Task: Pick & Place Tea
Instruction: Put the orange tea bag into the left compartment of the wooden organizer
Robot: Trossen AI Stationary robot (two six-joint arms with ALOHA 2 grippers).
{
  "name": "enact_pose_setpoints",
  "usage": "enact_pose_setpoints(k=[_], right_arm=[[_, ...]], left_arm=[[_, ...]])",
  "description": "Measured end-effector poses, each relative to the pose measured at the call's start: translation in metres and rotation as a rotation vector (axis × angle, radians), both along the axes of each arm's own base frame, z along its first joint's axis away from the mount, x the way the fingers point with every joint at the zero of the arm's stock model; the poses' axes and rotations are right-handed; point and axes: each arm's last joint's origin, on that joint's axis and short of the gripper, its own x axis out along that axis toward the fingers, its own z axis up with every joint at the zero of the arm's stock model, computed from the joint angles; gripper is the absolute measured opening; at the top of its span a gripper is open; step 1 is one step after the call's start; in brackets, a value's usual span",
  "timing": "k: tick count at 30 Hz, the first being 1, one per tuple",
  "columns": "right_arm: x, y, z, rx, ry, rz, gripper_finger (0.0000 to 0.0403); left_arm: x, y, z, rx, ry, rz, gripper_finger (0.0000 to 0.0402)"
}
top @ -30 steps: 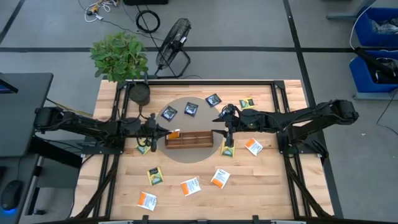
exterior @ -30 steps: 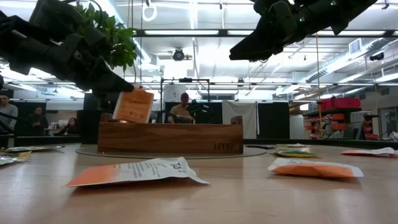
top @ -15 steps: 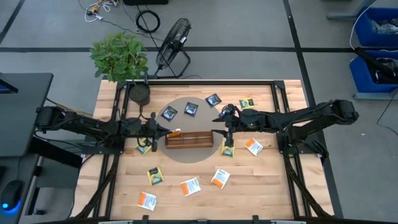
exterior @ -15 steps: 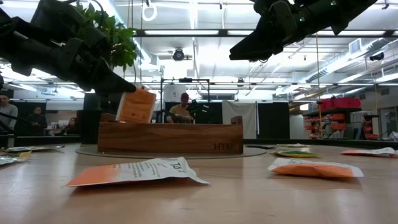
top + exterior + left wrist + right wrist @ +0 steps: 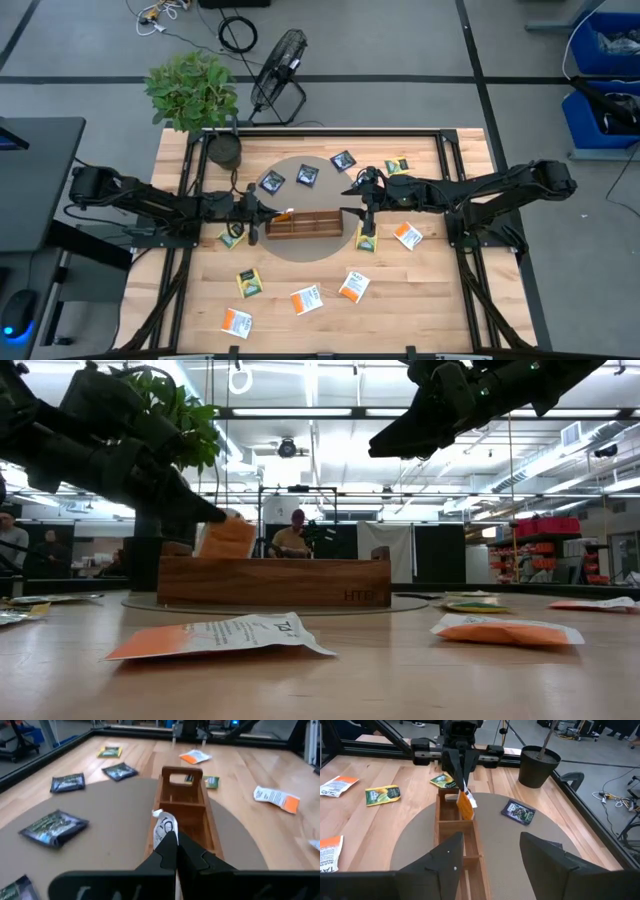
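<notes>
- The left gripper [image 5: 213, 514] had dipped and pushed in toward the tray's left end since half a second before, its jaws pinching 1 orange-and-white sachet [image 5: 228, 538] by its upper edge.
- That sachet had gone from near upright to leaning over and sat lower, its bottom edge behind the wall of the wooden tray [image 5: 270, 581], in or just over the leftmost compartment (the wrist view showed it hanging over that end slot). By the look of it, placement was nearly done and only the release was left.
- The right gripper [image 5: 487, 860] hung above the tray's right end, unmoved, fingers spread and empty.
- Counted in the high view, left to right:
  - 4 yellow-green sachets [image 5: 249, 283], 1 half hidden under the left arm.
  - 4 orange-and-white sachets [image 5: 306, 299] lying on the table, 5 with the held 1.
  - 4 dark navy sachets [image 5: 307, 175] on or at the edge of the round mat behind the tray, 1 mostly hidden under the right gripper.
  - 1 tray, with no other sachet visible inside.
</notes>
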Motion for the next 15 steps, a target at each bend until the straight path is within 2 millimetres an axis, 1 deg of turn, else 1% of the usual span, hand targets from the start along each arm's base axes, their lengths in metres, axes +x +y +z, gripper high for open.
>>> enact_pose_setpoints(k=[6, 15], right_arm=[[0.0, 0.0, 0.0, 0.0, 0.0, 0.0, 0.0203], [-0.0001, 0.0, -0.0006, 0.0, 0.006, 0.0, 0.0204]], left_arm=[[0.0002, 0.0016, -0.0076, -0.01, 0.05, 0.056, 0.0002], [0.0, 0.0025, -0.0085, -0.025, 0.056, 0.071, 0.0003]])
